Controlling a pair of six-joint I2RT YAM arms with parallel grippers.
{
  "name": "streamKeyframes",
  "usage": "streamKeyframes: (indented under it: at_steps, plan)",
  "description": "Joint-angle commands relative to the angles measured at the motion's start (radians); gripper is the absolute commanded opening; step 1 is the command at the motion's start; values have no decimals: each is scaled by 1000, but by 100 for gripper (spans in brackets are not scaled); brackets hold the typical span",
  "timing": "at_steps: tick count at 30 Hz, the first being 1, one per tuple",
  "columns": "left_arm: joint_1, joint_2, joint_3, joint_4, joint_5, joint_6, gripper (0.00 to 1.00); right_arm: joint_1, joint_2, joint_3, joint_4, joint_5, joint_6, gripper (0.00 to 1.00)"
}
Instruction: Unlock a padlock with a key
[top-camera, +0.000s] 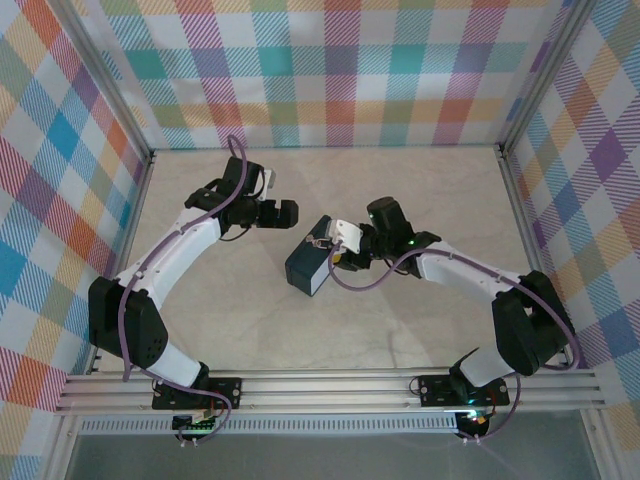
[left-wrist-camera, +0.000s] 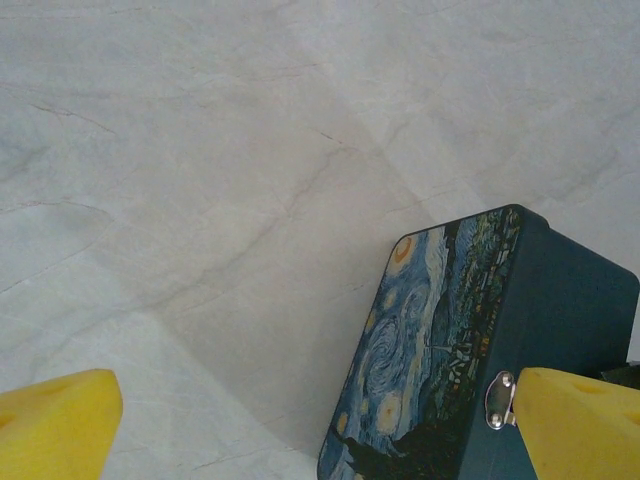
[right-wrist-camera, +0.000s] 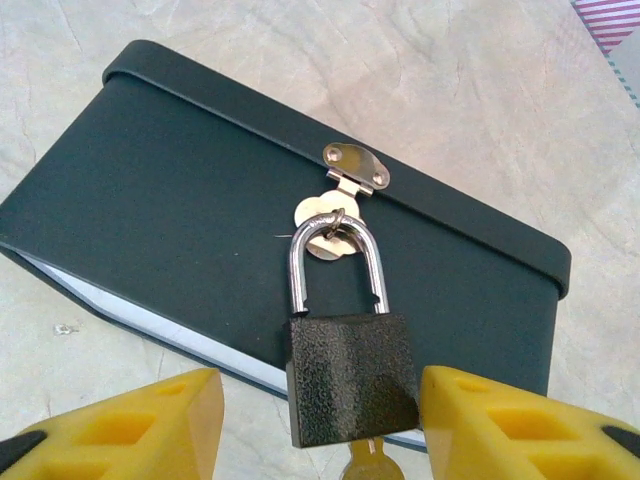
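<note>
So from up top there's a dark-blue box (top-camera: 308, 270) sitting tilted around the middle of the table (top-camera: 400, 180), and the 2 white arms (top-camera: 180, 245) both bend in toward it. The right gripper (top-camera: 332, 242) is right at the box's far right end, basically over that corner, while the left gripper (top-camera: 290, 212) hangs just past the box's far side, a bit left, close but not touching. Purple cables (top-camera: 370, 283) loop along the arms either side of the box, and plaid walls (top-camera: 340, 70) stand well back from it on 3 sides.
</note>
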Motion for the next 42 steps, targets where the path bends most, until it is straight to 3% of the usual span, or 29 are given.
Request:
streamKeyframes:
  at_steps: [1,10,29,37,42]
  plan:
    - [-6,7,30,-24,5,1,100,11,23,2,20,24,-54,53]
    - [-6,7,23,-17,25,-5,100,12,41,28,1,36,-52,41]
    - [-6,-1,-1,-10,86,-16,100,4,51,175,-137,-88,242,27]
    - [-8,-48,-79,-33,96,-57,100,-35,98,245,-252,-208,618,27]
    - [-12,-97,-158,-21,111,-119,100,-73,99,192,-200,-257,998,28]
